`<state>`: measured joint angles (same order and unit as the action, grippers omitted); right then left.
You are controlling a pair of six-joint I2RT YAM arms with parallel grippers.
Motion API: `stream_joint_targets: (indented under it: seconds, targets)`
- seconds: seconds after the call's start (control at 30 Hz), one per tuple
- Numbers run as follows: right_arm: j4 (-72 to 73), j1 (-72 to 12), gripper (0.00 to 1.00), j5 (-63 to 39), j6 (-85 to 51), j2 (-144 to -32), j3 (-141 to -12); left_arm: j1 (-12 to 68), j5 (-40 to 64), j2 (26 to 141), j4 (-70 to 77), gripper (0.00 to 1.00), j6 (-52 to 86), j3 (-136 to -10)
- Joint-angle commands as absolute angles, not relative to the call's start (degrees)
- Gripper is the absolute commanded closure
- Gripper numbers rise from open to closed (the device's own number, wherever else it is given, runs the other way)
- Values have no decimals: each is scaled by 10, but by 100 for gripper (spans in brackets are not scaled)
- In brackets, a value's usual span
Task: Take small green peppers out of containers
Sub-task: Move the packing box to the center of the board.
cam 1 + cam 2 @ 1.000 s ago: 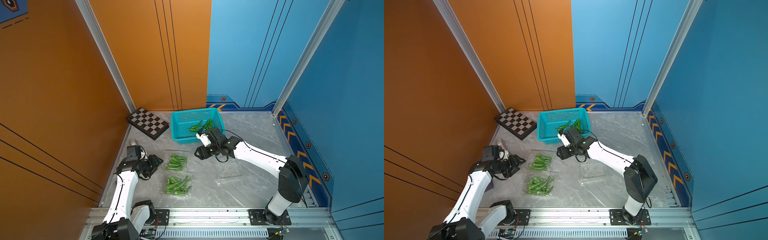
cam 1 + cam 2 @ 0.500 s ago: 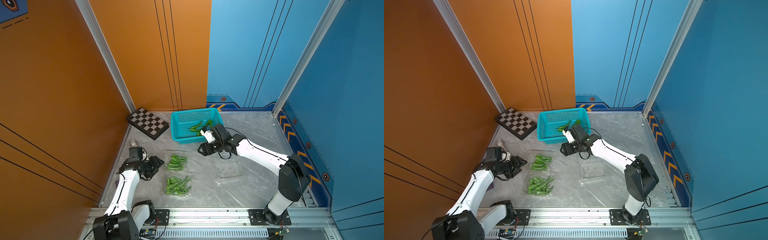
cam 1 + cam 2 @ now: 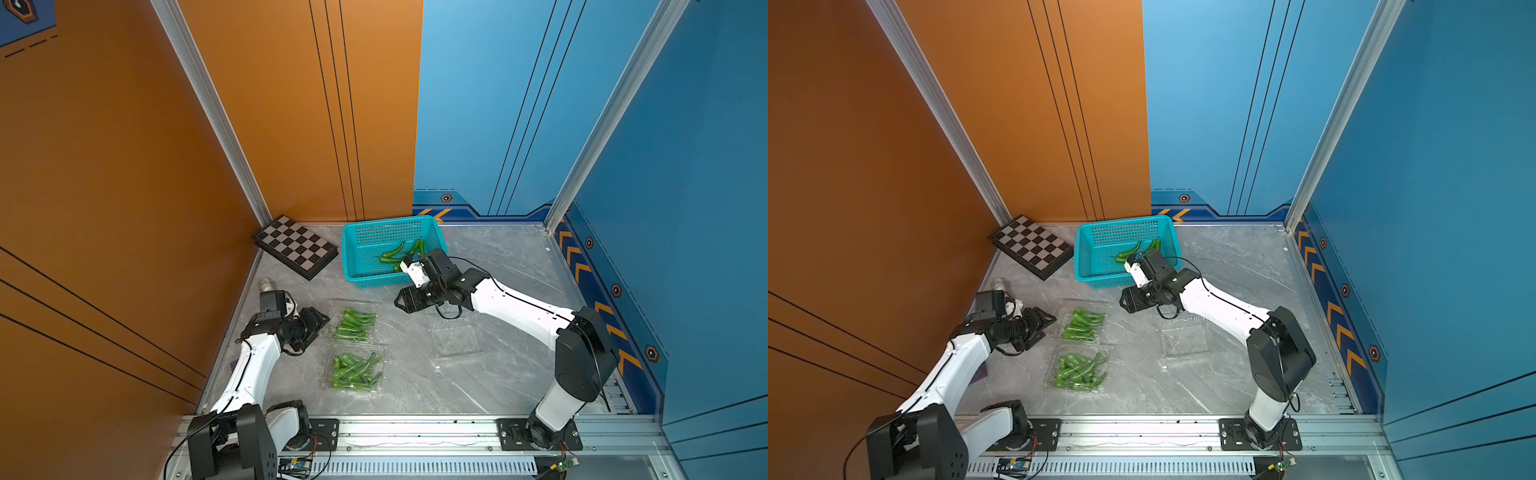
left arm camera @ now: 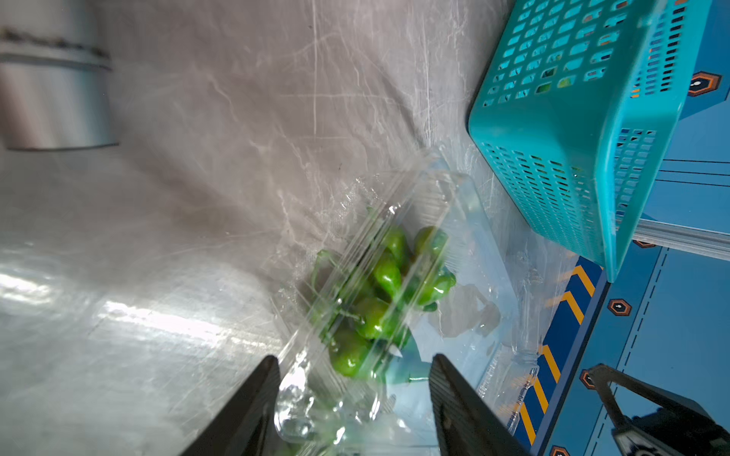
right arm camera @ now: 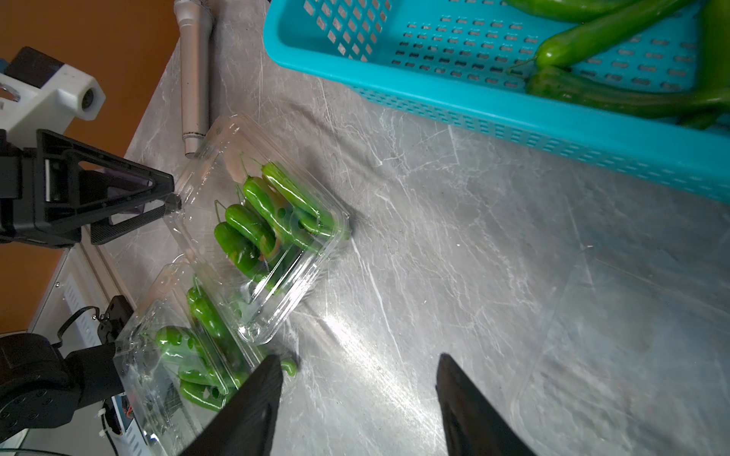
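Note:
Two clear containers full of small green peppers lie side by side, the far one (image 3: 353, 326) (image 5: 272, 221) and the near one (image 3: 355, 372) (image 5: 185, 355). A third container (image 3: 457, 341) lies empty to the right. My left gripper (image 3: 322, 321) (image 4: 354, 360) is open at the far container's left edge, and clear plastic shows between its fingers. Peppers (image 4: 379, 300) sit just beyond the tips. My right gripper (image 3: 400, 301) (image 5: 359, 358) hangs open over bare table between the basket and the containers, holding nothing.
A teal perforated basket (image 3: 376, 286) (image 5: 474, 106) at the back holds several long green peppers (image 3: 395, 253). A folded chessboard (image 3: 295, 245) lies in the back left corner. A silver cylinder (image 5: 195, 79) lies by the left wall behind my left arm.
Both arms have shifted only slightly. The right wrist has drifted a little to the right beside the basket, and the left gripper stays at the far container's edge.

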<state>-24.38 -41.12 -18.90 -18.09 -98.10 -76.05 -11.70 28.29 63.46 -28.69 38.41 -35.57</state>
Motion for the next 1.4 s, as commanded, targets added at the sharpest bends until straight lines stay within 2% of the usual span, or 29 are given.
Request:
stream_joint_targets:
  seconds: [0.0,0.37,1.17,1.37]
  targets:
    - [-233,-410,36,-194,-187,-991,-764,-111,306,639,-256,38,383,-341]
    - [-232,-408,36,-198,-189,-1011,-764,-84,318,646,-170,38,407,-324]
    - [-210,-373,36,-221,-206,-993,-719,41,306,696,-14,38,484,-329]
    - [-246,-384,36,-162,-165,-968,-716,56,303,706,2,39,491,-335]
